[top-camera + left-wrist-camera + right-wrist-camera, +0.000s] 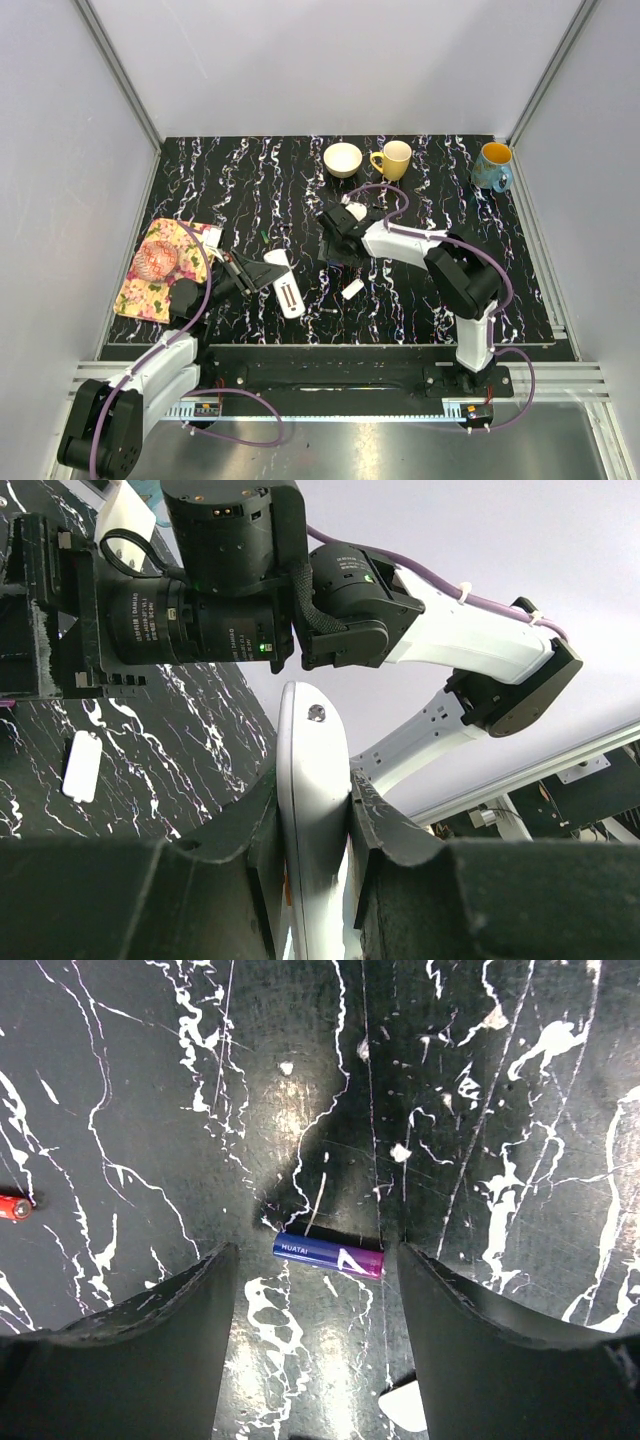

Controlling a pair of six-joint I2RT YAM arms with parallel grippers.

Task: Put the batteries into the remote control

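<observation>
The remote control point(285, 287), a slim white bar, is held in the air, slotted face up, over the left of the black mat. My left gripper point(256, 276) is shut on one end of it. In the left wrist view the remote point(312, 780) stands edge-on between the closed fingers of that gripper point(313, 800). My right gripper point(335, 252) hangs open over the mat's middle. In the right wrist view a blue-purple battery point(328, 1256) lies on the mat between its open fingertips point(316, 1252), not gripped. A red battery point(14, 1207) lies at the left edge.
A small white cover piece point(352, 289) lies right of the remote and also shows in the left wrist view point(80, 765). A white bowl point(343, 159), a yellow mug point(393, 159) and a blue mug point(492, 166) stand at the back. A floral cloth point(160, 265) lies at the left.
</observation>
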